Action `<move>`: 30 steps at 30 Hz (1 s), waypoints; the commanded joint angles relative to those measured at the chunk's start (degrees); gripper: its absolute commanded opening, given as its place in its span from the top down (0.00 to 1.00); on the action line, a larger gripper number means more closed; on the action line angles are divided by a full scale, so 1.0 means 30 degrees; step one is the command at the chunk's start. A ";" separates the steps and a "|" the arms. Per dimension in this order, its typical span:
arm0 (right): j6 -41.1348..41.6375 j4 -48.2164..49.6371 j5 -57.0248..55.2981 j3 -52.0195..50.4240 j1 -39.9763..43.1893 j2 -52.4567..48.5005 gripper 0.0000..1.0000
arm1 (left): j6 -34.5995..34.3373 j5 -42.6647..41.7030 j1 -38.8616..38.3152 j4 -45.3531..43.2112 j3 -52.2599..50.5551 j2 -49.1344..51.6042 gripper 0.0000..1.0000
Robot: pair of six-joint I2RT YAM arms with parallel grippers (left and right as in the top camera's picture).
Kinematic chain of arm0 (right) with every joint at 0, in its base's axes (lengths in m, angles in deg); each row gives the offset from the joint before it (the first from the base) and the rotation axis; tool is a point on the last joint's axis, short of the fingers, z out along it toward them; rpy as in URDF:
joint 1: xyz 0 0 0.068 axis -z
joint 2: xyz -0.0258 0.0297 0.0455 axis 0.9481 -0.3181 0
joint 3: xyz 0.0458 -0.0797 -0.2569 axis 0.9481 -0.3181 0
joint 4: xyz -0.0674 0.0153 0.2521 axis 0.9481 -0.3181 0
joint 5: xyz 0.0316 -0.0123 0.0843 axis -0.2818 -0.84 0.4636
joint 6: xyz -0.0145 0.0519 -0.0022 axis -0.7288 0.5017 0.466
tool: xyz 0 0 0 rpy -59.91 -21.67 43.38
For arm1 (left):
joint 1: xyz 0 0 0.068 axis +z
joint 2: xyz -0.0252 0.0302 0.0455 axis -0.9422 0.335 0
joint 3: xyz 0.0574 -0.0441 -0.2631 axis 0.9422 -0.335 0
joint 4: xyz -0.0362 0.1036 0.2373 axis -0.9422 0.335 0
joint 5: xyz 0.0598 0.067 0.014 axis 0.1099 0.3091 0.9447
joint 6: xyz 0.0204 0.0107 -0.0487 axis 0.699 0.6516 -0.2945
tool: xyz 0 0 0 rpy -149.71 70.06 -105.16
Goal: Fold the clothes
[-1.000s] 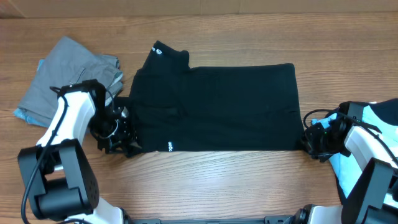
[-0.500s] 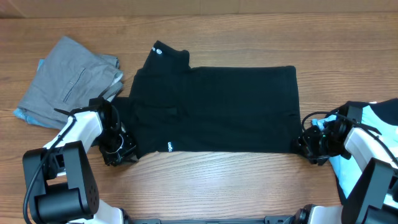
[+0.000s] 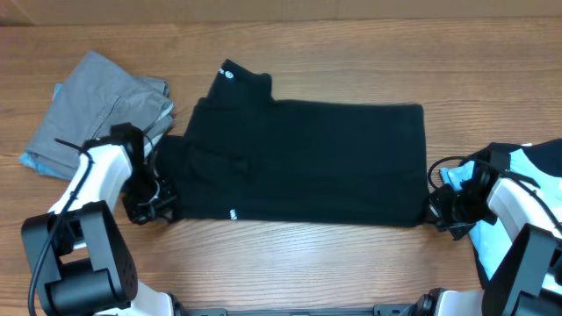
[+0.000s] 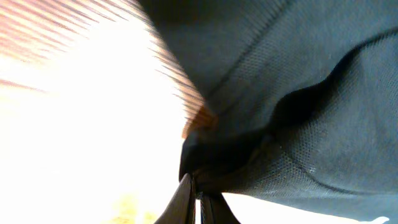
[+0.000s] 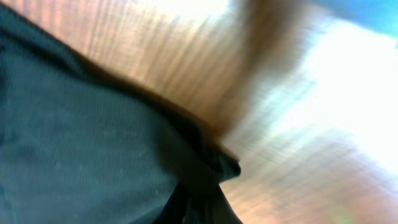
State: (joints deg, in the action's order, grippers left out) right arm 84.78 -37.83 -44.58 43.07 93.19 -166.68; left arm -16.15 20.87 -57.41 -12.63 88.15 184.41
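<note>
1. Black T-shirt (image 3: pixel 307 162) is lying flat in the middle of the table (image 3: pixel 351 263), sitting as a rough rectangle with a bump of fabric sticking out at its far-left corner.
2. Table is showing light wood grain all round the shirt. Not much of the room is showing, just a paler strip past the shirt's far edge.
3. Writing-wise, a small round white mark (image 3: pixel 230 75) is sitting on that far-left bump and another tiny white print (image 3: pixel 233 214) is sitting by the shirt's near edge. Both are way too small to read.
4. Left gripper (image 3: pixel 165 209) is pinching the shirt's near-left corner, jaws closed on the cloth. Its wrist cam is showing black knit bunching right at the fingertips (image 4: pixel 198 190).
5. Right gripper (image 3: pixel 436 213) is clamping the near-right corner the same way, closed on the fabric.
6. Grey garment (image 3: pixel 97 110) is lying crumpled just off the shirt's left side, and a light-blue garment (image 3: pixel 537 162) is peeking out off its right side, behind the right arm.
</note>
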 commanded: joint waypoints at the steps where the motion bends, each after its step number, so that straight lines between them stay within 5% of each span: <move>1: 0.0000 -0.0772 -0.2790 0.1158 0.0087 -0.0146 0.96 | 0.0525 0.1690 0.0714 0.0597 0.0991 -0.0029 0.96; 6: 0.0000 -0.1574 -0.3213 0.1246 0.0087 -0.0146 0.96 | 0.0896 0.1698 0.0816 0.1588 0.1042 -0.0029 0.91; 9: -0.0015 -0.2171 -0.3417 0.1246 0.0087 -0.0146 0.91 | 0.1333 0.1690 0.0816 0.2266 0.1049 -0.0029 0.68; 13: -0.0364 -0.2936 -0.3402 0.1603 0.0087 -0.0146 0.78 | 0.2106 0.1180 0.0809 0.2652 0.1413 -0.0248 0.54; 17: -0.1617 -0.4175 -0.2353 0.3140 0.0087 -0.0095 0.76 | 0.2652 0.1129 0.0780 0.3861 0.3803 -0.0896 0.51; 21: -0.2499 -0.6091 -0.1180 0.6390 0.0080 0.0160 0.75 | 0.5479 -0.2783 0.0211 0.4809 0.8757 -0.1756 0.45; 24: -0.4197 -0.6193 0.0838 0.8772 0.0080 0.0546 0.71 | 0.7817 -0.5282 -0.1304 0.4357 1.1373 -0.1719 0.37; 30: -0.6178 -0.6062 0.6156 1.2830 0.0029 0.0729 0.58 | 0.8531 -0.4036 -0.5515 -0.0306 1.3347 0.0036 0.22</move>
State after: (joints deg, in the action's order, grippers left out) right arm 69.92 -56.06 -36.32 76.80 93.21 -166.38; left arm 5.62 8.81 -68.76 -8.85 125.83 180.35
